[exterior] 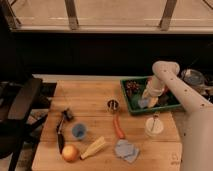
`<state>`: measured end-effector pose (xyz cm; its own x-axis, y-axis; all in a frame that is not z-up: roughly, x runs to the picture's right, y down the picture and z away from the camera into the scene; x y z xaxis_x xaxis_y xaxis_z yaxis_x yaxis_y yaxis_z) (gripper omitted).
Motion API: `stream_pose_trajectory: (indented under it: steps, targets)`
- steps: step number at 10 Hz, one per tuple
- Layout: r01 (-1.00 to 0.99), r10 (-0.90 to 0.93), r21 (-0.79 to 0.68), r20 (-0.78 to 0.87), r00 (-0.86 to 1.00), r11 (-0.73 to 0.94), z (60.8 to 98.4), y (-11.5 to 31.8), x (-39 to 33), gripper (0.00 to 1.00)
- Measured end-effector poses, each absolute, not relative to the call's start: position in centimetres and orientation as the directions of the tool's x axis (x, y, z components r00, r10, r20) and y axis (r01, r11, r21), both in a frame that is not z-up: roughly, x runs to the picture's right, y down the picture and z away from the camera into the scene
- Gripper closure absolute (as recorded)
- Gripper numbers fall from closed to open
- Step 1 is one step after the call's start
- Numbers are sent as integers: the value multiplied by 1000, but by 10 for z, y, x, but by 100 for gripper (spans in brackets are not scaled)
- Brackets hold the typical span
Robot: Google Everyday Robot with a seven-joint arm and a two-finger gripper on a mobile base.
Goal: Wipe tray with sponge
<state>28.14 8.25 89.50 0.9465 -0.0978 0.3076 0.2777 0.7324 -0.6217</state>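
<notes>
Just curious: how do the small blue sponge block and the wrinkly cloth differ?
The light-blue sponge block is in the dark green plastic tray, clamped by the gripper; the wrinkly blue-grey cloth lies on the wooden table. Sponge looks smaller than cloth. Both bluish.

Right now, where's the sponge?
Camera view, right side: the sponge is inside the tray near its front wall, pinched in the shut jaws of the gripper, right of the metal cup.

No text, label or number can be read on anything here
</notes>
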Motion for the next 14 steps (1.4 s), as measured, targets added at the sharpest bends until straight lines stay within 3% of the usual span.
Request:
stream_pose_trajectory:
  steps: [7, 11, 14]
  targets:
    - [340, -119, -556, 395, 911, 758, 924, 59, 224, 84]
    - [354, -83, -512, 477, 875, 783, 915, 68, 197, 84]
    - [318, -75, -538, 425, 902, 781, 900, 79, 220, 84]
